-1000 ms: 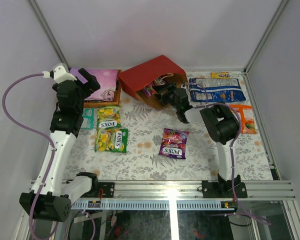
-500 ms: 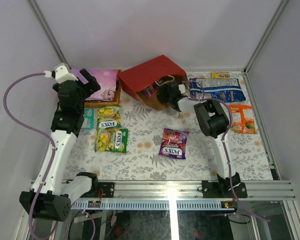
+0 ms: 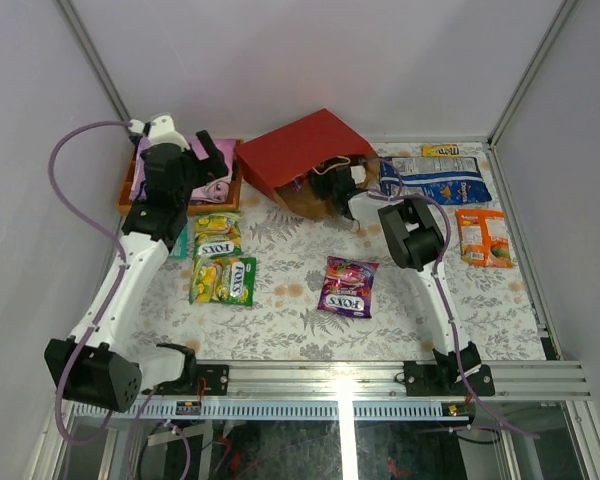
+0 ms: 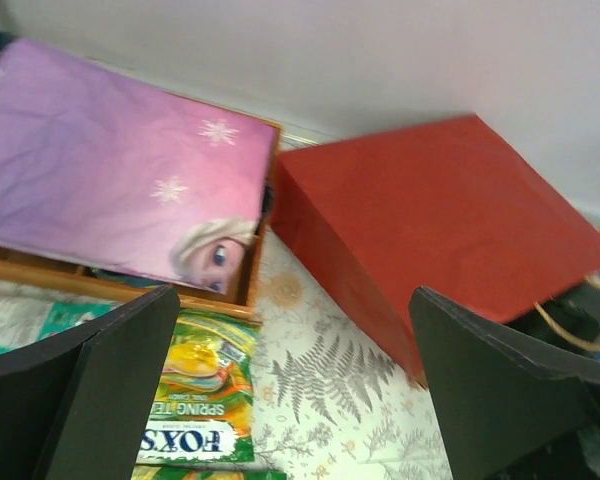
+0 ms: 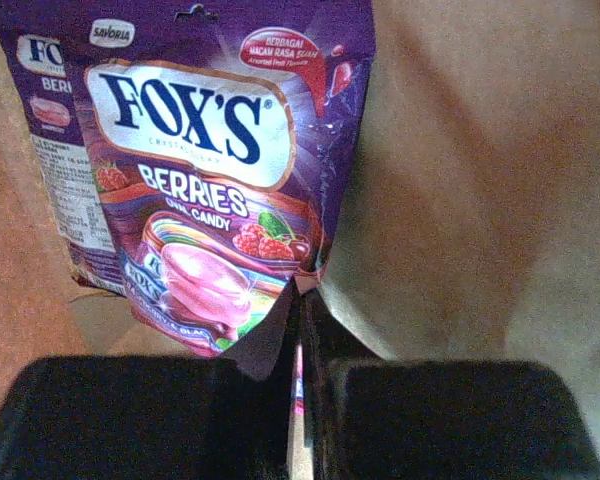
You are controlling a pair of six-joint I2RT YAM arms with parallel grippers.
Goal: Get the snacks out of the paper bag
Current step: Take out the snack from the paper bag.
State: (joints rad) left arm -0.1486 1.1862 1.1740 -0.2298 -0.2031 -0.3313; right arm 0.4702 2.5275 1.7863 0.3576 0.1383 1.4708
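The paper bag lies on its side at the tabletop's far edge, so the right gripper reaches into its mouth, clenched on the lower edge of the purple Fox's packet, apparently to drag it out, while the left gripper hangs released nearby.

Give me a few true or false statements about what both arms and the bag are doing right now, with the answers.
The right tool is shut on a purple Fox's Berries packet inside the paper bag. True.
The left tool is clamped shut. False: its jaws stand wide open, holding nothing.
The paper bag stands upright. False: it lies on its side.
Another purple Fox's packet lies on the tablecloth outside the bag. True.
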